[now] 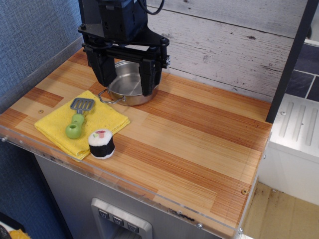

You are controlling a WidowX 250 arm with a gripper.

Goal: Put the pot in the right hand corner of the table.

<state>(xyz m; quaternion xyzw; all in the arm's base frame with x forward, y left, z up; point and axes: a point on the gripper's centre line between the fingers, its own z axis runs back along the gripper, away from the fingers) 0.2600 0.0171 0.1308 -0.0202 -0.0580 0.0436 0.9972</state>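
The shiny steel pot (127,89) sits at the back left of the striped wood table (199,144), one wire loop handle pointing toward the front left. My black gripper (127,82) hangs in front of the pot, open, with one finger (105,69) left of the pot and the other finger (148,77) toward its right side. I cannot tell if the fingers touch the pot. Part of the pot's far rim is hidden behind the gripper.
A yellow cloth (82,124) lies at the front left with a green-handled grey spatula (79,119) on it. A sushi toy (101,144) stands at the cloth's front edge. A white plank wall (224,45) backs the table. A dark post (291,59) rises at the right.
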